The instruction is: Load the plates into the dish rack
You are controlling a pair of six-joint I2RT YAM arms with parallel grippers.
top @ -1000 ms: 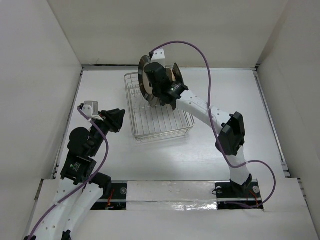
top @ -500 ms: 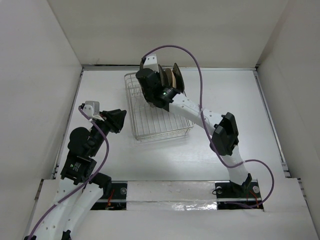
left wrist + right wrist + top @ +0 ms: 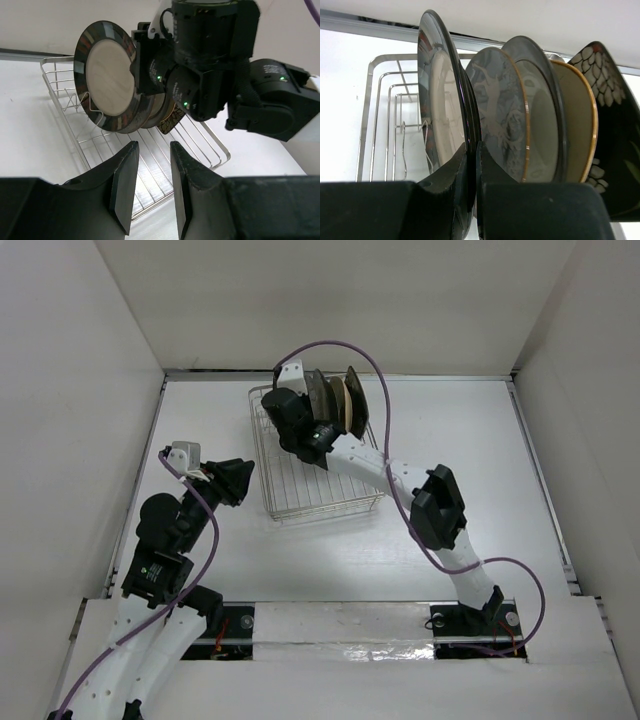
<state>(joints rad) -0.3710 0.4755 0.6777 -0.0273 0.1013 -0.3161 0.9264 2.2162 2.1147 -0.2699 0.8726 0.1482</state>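
My right gripper (image 3: 471,155) is shut on the rim of the black-rimmed cream plate (image 3: 437,95) and holds it upright over the dish rack (image 3: 375,100). Beside it stand the grey branch-motif plate (image 3: 495,110), the grey-rimmed cream plate (image 3: 540,115), the tan plate (image 3: 575,125) and the dark floral plate (image 3: 610,115), all upright in a row. From above, the right gripper (image 3: 290,408) is at the rack's (image 3: 325,512) back end, next to the standing plates (image 3: 345,400). My left gripper (image 3: 240,480) is open and empty, left of the rack. It faces the held plate (image 3: 107,75).
The rack's near half (image 3: 200,145) holds only bare wire. White walls close in the table on the left, back and right. The right arm's purple cable (image 3: 375,350) loops over the rack's back.
My right gripper has moved down and slightly left with the black-rimmed plate, keeping it next to the other standing plates. The left arm has not moved.
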